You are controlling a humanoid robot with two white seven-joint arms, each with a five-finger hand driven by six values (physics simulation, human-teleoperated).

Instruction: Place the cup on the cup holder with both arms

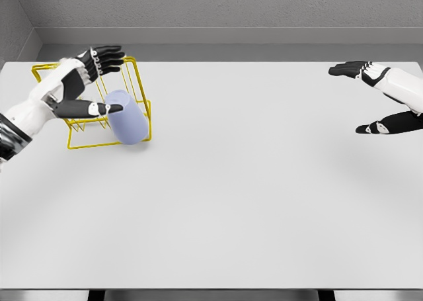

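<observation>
Yellow wire makes up the holder at the table's far left, and the pale blue cup lies against its right end, tilted — long axis running from upper left down to lower right. Which end is the mouth is hard to make out. The left hand is spread over the holder, thumb tip touching the cup's upper end, fingers above the wires — not closed on anything. Far to the holder's right, the right hand hovers open, its arm cut off at the edge.
</observation>
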